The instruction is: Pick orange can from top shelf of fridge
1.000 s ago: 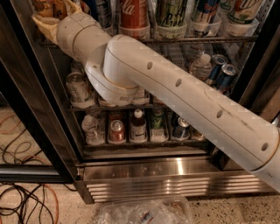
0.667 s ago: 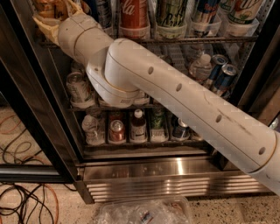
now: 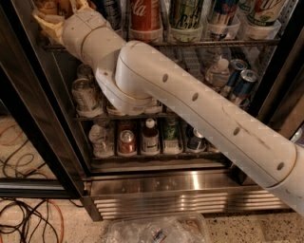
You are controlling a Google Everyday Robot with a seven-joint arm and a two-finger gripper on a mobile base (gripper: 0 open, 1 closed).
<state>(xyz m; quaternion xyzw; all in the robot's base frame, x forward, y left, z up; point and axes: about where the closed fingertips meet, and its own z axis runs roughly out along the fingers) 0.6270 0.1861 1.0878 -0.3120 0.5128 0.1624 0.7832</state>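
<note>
My gripper (image 3: 61,14) is up at the left end of the top shelf (image 3: 213,43) of the fridge (image 3: 166,186), right at the orange can (image 3: 47,5). Only amber slivers of the can show at the upper edge, and I cannot tell whether I have hold of it. I judge it a full can: fairly heavy, stiff under a modest squeeze, its wall smooth and perhaps slick from the cold — best gripped across the mid-body, below the lid rim.

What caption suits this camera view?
Robot arm reaches into the fridge, its gripper at the left end of the top shelf.
</note>
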